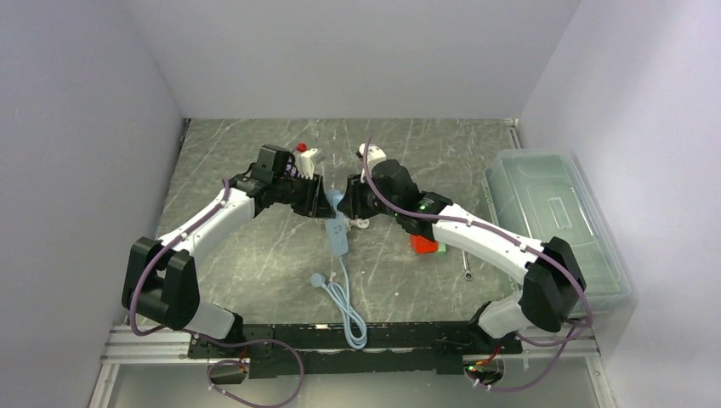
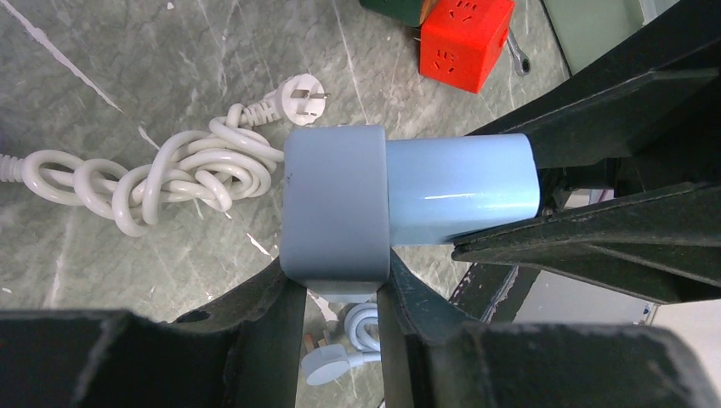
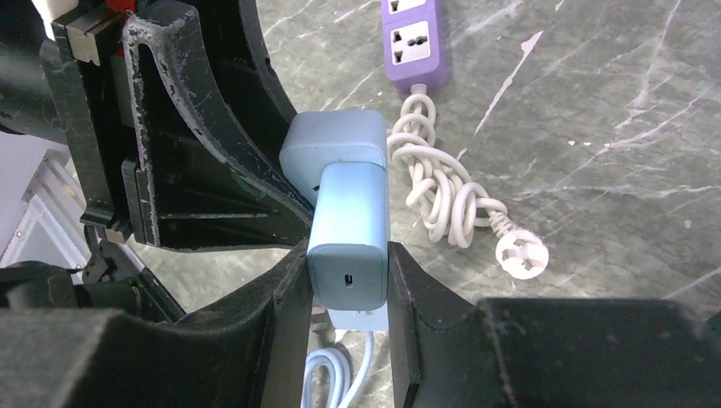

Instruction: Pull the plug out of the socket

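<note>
Beyond the loose cable [image 1: 349,308], above the bench [image 1: 255,263] middle, our left jaws grip tightly the grey socket [image 2: 336,204], our right jaws the pale-blue plug [image 3: 349,229], fully inserted. We should pull straight apart, no twisting.

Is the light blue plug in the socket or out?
In: the plug sits flush against the socket, no gap or prongs visible; left gripper clamps the socket, right gripper the plug.
</note>
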You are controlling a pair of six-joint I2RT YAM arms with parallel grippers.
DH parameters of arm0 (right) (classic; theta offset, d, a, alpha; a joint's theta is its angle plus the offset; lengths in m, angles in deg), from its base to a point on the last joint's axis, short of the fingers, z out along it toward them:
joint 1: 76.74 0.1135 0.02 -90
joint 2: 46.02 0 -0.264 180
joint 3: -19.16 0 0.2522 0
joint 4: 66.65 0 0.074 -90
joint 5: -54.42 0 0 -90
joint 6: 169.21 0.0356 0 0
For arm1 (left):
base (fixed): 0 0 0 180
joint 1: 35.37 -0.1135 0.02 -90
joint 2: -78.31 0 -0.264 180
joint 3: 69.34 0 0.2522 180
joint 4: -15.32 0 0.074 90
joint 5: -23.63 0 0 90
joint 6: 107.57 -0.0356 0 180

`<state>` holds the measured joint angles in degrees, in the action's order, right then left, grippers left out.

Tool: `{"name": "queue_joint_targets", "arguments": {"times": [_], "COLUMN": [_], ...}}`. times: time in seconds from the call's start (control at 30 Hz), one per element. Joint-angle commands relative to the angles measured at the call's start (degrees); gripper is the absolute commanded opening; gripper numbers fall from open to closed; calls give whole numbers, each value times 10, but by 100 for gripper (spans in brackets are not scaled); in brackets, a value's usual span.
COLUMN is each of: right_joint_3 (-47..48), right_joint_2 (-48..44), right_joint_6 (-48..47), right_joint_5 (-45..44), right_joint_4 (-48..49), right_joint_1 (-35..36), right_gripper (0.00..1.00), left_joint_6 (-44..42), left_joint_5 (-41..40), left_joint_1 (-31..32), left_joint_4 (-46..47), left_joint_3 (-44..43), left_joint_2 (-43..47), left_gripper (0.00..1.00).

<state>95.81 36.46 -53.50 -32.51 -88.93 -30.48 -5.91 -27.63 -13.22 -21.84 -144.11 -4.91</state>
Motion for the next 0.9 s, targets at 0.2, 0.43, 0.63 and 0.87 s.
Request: {"name": "queue_joint_targets", "arguments": {"times": [0.2,0.43,0.63,0.87], "right_joint_3": [64,95,67,18], "right_joint_2": [3,28,0,-19], "right_joint_6": [-35,-57,-36,5], "right_joint_5": [-242,-305,-168,14], "right_joint_4": [-29,-60,-33,19], "right_joint_1": [105,134,78,-16], "right_gripper": [0,0,0,0], "left_joint_6": [9,15,-1,-4], "left_joint_5": [-26,-12,-20,-6], "left_joint_1": [-13,-24,-24,-24], "left_joint_4": [-43,-35,-37,-35], "left_joint_3": [-28,-24,-24,-24], "left_joint_2": [-19,-21,-16,-14], "left_gripper": [0,0,0,0]}}
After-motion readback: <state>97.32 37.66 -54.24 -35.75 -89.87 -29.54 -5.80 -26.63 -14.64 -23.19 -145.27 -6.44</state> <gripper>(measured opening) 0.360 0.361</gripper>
